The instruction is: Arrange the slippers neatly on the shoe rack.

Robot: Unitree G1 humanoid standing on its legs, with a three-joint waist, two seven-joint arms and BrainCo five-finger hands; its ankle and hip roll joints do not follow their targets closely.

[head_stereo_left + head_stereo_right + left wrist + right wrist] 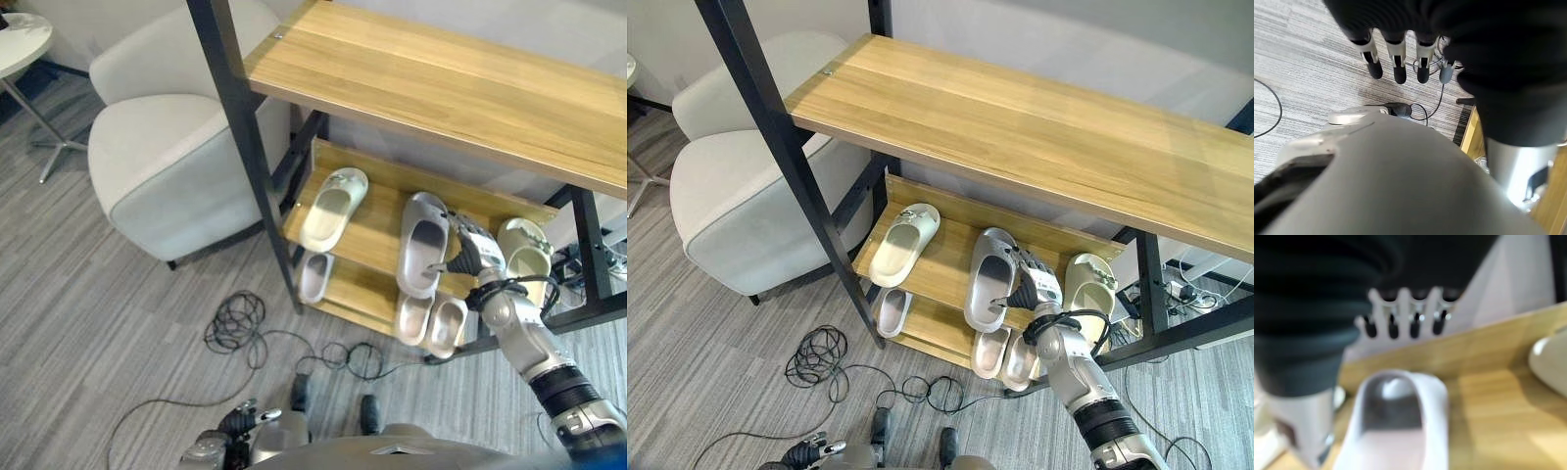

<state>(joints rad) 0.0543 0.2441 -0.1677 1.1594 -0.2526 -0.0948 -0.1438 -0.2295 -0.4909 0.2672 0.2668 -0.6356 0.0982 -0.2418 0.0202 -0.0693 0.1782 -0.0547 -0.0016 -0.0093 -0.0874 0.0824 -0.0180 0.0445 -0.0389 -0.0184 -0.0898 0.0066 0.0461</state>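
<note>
The slippers sit on a wooden shoe rack (392, 73) with a black metal frame, spread over its two lower shelves beneath a broad top board. On the middle shelf (942, 269) a pale cream slipper (333, 208) lies toward the left, a grey slipper (423, 243) lies near the middle with its heel end toward the front edge, and a second cream slipper (526, 250) rests at the right end, partly behind the robot's arm. The right hand (472, 247) reaches in just beside the grey slipper's right flank, its dark-tipped thumb at the sole near the heel; in the wrist view the fingers (1392, 323) stretch out straight and relaxed above the slipper's strap, curled round nothing. On the bottom shelf one light slipper (313, 276) pokes out on the left, and a pair of light slippers (432, 320) sits side by side below the grey one. The left hand (1396, 54) hangs low by the robot's side over the grey striped carpet (108, 323), its fingers straight and holding nothing. A tangle of black cable (235, 321) lies on the carpet in front of the rack, and a pale upholstered armchair (171, 147) stands to the rack's left, with a small round white side table (22, 41) beyond it.
</note>
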